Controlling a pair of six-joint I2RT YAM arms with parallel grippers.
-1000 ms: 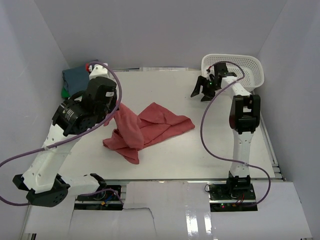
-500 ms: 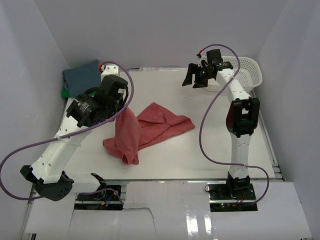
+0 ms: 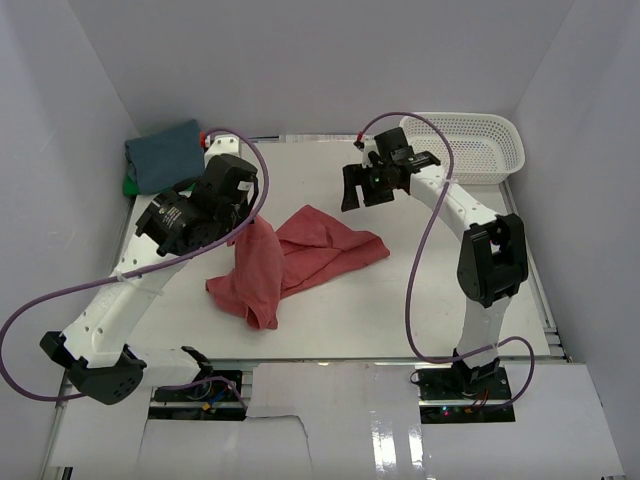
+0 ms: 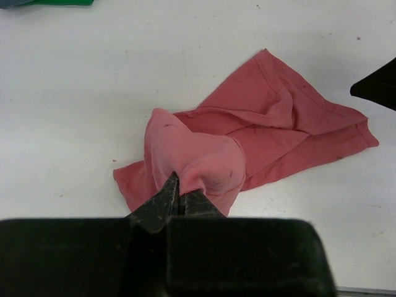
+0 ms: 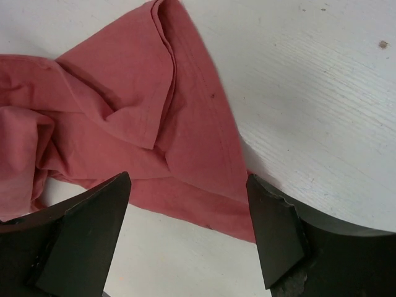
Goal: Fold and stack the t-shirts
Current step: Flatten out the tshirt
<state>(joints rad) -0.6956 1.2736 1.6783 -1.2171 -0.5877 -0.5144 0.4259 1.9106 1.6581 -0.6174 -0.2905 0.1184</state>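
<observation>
The coral-red t-shirt [image 3: 320, 245] is lying crumpled near the middle of the white table [image 3: 400, 300], spreading out toward the right side, while one bunch of it on the left is being pulled up into a hanging fold. The left gripper [image 4: 179, 192] is clenching that raised bunch, its two dark fingers pinched tightly together on the cloth, so the fabric is draping down from them onto the rest of the shirt. The lower left part of the shirt is resting flat on the table in a rumpled heap. Above the shirt's far edge, the right gripper [image 5: 185, 182] is hovering with its fingers spread wide and nothing between them; from its own camera a hemmed edge of the red cloth is showing below the gap, and I cannot tell whether the fingertips are touching it. Well apart, in the far left corner, a slate-blue t-shirt [image 3: 165, 152] is sitting folded, with a bright green t-shirt [image 3: 130, 184] peeking out beneath it. In the far right corner a white mesh basket [image 3: 505, 135] is standing behind the right arm.
</observation>
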